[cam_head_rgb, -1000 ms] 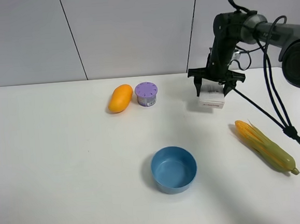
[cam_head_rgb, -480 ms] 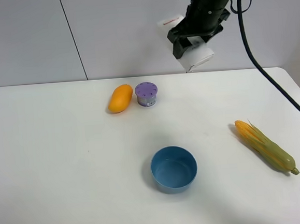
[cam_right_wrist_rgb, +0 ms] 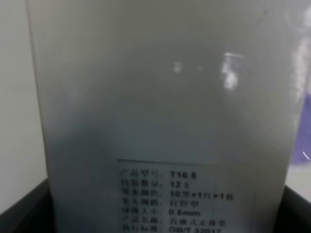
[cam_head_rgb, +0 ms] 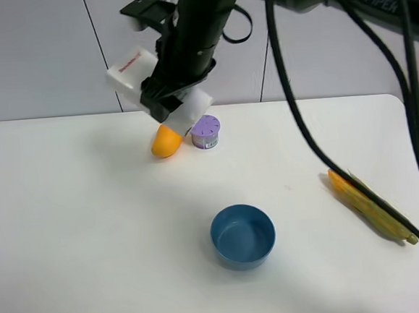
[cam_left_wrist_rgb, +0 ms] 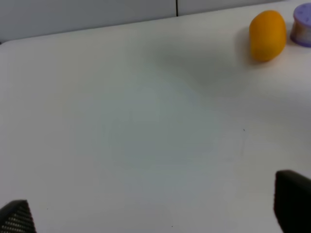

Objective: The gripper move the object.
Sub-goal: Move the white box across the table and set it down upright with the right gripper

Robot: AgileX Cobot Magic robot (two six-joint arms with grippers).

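Note:
The white carton [cam_head_rgb: 131,70] with red lettering is held in the air, tilted, above the orange mango [cam_head_rgb: 164,142] and the purple round container [cam_head_rgb: 206,131]. My right gripper [cam_head_rgb: 170,94] is shut on the carton and reaches across to the left half of the table. In the right wrist view the carton [cam_right_wrist_rgb: 160,111] fills the frame, grey print on its face, with black fingers [cam_right_wrist_rgb: 19,208] at both sides. My left gripper [cam_left_wrist_rgb: 153,211] is open and empty well above bare table; it does not show in the exterior view.
A blue bowl [cam_head_rgb: 242,236] stands in the middle near the front. A corn cob [cam_head_rgb: 369,206] lies at the right. The mango [cam_left_wrist_rgb: 267,34] and purple container [cam_left_wrist_rgb: 303,26] also show in the left wrist view. The white table [cam_head_rgb: 70,233] ends at a grey wall.
My right gripper lifted the carton from the table's back right, raised it high, then carried it left and down to above the mango and purple container.

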